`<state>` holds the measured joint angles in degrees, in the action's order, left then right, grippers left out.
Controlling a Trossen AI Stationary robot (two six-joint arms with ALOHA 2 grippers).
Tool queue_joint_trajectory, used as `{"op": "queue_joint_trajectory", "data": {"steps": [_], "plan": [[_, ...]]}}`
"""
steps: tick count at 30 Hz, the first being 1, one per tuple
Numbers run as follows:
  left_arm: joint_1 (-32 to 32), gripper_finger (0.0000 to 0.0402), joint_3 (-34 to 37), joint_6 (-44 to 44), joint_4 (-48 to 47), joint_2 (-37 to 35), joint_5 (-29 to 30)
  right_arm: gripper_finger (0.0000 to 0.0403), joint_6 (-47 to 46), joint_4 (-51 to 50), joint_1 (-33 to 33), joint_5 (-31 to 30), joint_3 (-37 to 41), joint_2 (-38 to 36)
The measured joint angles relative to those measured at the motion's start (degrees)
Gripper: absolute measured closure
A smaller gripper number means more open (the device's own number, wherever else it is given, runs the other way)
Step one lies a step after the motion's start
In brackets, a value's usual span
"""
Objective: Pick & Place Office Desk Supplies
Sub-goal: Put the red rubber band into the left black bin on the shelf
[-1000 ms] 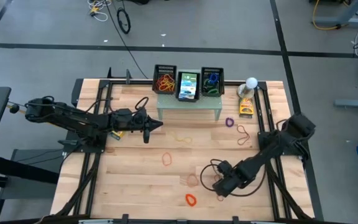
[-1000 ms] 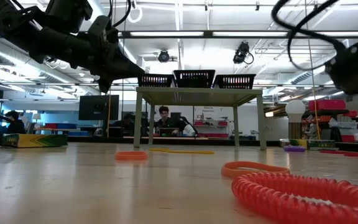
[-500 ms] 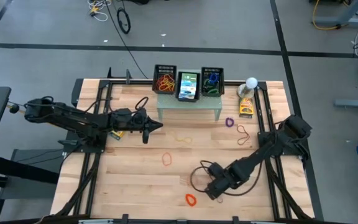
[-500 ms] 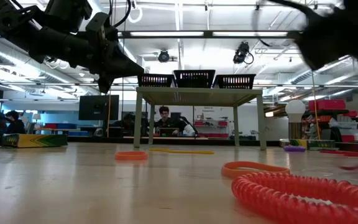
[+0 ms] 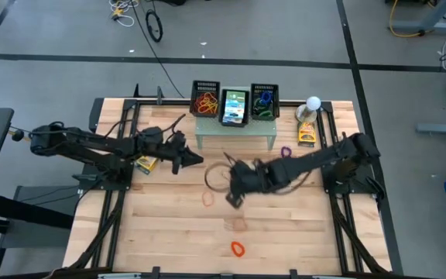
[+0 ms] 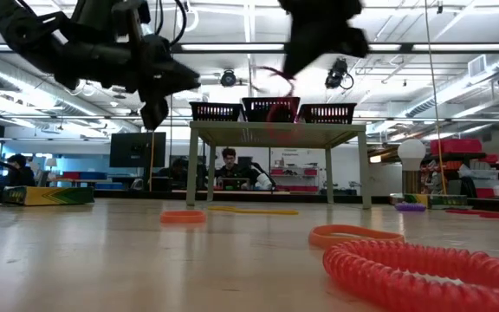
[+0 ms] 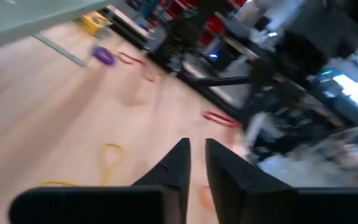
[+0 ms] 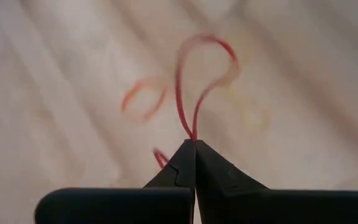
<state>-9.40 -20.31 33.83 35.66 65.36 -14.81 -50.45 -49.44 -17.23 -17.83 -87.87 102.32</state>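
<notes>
My right gripper (image 8: pixel 195 143) is shut on a thin red rubber band (image 8: pixel 178 81) and hovers over the middle of the table (image 5: pixel 232 198), high up in the low view (image 6: pixel 297 65). My left gripper (image 5: pixel 194 161) hangs above the table's left half. Its fingers (image 7: pixel 197 146) stand a narrow gap apart with nothing between them. More bands lie flat on the wood: orange (image 5: pixel 208 198), a red coil (image 5: pixel 238 249), purple (image 5: pixel 286 153), yellow (image 5: pixel 227 172). Yellow boxes lie by the left arm (image 5: pixel 145 163) and at the far right (image 5: pixel 307 136). My right gripper pinches the red band at one spot of its loop (image 8: pixel 190 127) between its two fingertips. The fingers slant down from above. The rest of the loop dangles past the tips (image 6: pixel 275 91), slack and clear of the table.
A pale green stand (image 5: pixel 236 133) at the far middle carries three black bins (image 5: pixel 205 99) (image 5: pixel 234 106) (image 5: pixel 264 101). A white ball-topped object (image 5: pixel 313 103) stands at the far right. Bare wood lies along the near left.
My right gripper has risen from the near right of the table and swung toward its middle and far side, with the red band lifted clear of the wood. My left gripper has rolled about its own axis while staying in place.
</notes>
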Motion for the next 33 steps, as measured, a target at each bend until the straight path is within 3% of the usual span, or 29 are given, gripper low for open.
{"op": "queue_joint_trajectory", "data": {"steps": [7, 16, 27, 33], "plan": [[-4.14, 0.0262, -3.80, 18.53, 0.26, 0.00, -9.30, 0.0402, 13.94, 1.82, 8.22, -4.46, -5.37, 0.00], [-5.76, 0.0165, -5.56, 27.75, 0.64, 0.22, -6.75, 0.0402, 22.42, 8.20, 11.87, -4.94, -6.48, -0.02], [-5.71, 0.0190, -5.63, 28.32, 6.63, 0.28, -1.33, 0.0403, 27.09, 14.56, 13.31, -5.05, -6.48, -0.02], [-5.70, 0.0237, -5.63, 27.84, 6.56, 0.28, 0.02, 0.0403, 27.48, 15.81, 13.75, -5.07, -6.48, -0.04]]}}
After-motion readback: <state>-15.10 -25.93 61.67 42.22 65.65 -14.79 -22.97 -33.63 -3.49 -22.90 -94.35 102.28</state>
